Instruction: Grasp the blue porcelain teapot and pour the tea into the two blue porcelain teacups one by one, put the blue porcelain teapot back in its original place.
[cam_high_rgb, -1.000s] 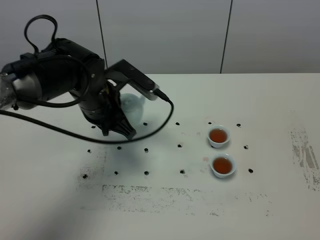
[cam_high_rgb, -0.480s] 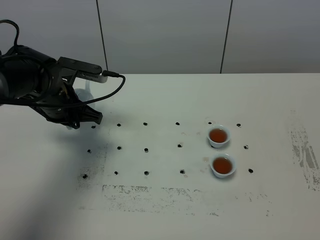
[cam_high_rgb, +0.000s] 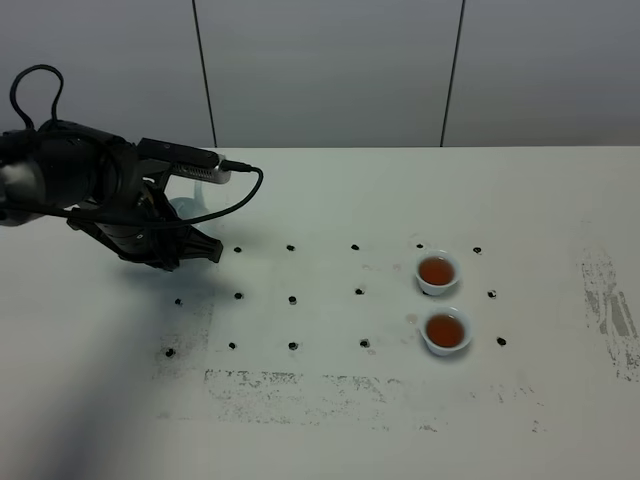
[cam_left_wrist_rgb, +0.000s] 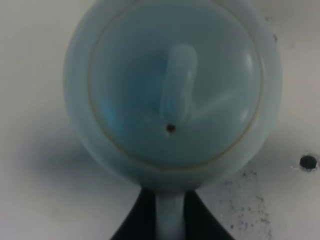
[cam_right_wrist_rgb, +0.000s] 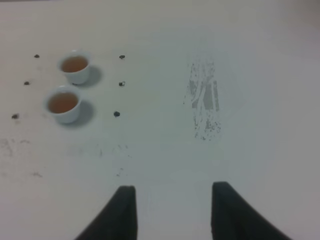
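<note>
The blue porcelain teapot (cam_left_wrist_rgb: 172, 90) fills the left wrist view from above, lid and knob up, close over the white table. My left gripper (cam_left_wrist_rgb: 169, 212) is shut on its loop handle. In the exterior high view only a pale sliver of the teapot (cam_high_rgb: 188, 207) shows behind the left arm (cam_high_rgb: 110, 195) at the table's left. I cannot tell if the pot touches the table. The two blue porcelain teacups (cam_high_rgb: 437, 272) (cam_high_rgb: 445, 331) stand right of centre, both holding brown tea. They also show in the right wrist view (cam_right_wrist_rgb: 75, 66) (cam_right_wrist_rgb: 63, 103). My right gripper (cam_right_wrist_rgb: 172, 210) is open and empty.
The white table (cam_high_rgb: 330, 420) carries a grid of small black dots (cam_high_rgb: 291, 299) and dark scuff marks along the front (cam_high_rgb: 290, 385) and at the right (cam_high_rgb: 605, 300). A grey panelled wall stands behind the table.
The left arm has swung with the teapot from left of centre to the table's far left, then come slightly back right. The cups and right gripper have not moved.
</note>
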